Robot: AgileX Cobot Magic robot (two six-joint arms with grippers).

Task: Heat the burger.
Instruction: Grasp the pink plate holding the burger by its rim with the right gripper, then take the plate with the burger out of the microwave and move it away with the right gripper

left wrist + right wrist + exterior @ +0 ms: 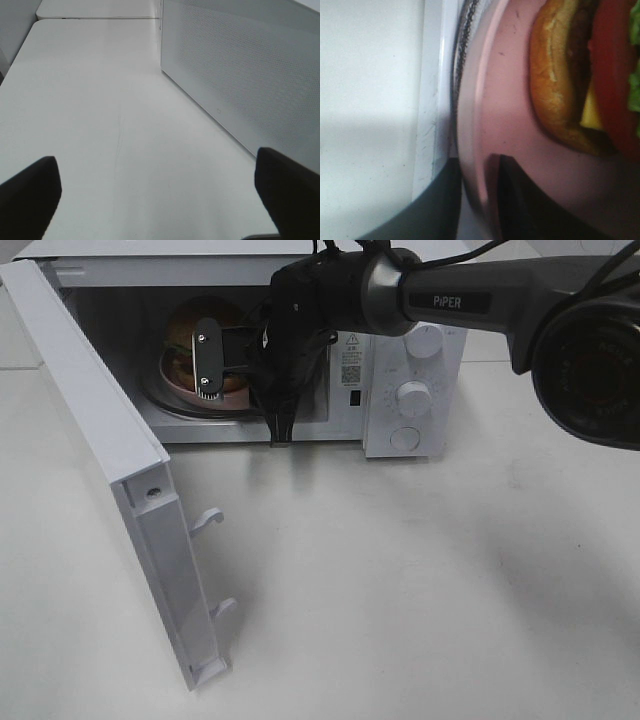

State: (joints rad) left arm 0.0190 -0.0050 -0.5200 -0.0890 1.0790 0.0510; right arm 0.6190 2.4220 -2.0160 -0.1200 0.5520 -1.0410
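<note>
On white table, microwave open.

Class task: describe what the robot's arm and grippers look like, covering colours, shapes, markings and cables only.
The right arm is dark grey and tubular, marked "PiPER" in white, with black cables along it. Its right gripper is black, with a black, silver-screwed plate on one finger. The left gripper shows only two black, blocky fingertips.

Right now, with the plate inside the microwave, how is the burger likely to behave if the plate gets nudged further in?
The burger is stacked tall on the pink plate, so it may lean or topple if jolted. Its loose layers, tomato and cheese, could probably slide apart. The right gripper appears to pinch the plate's rim; the smooth plate might let the bun skid.
</note>
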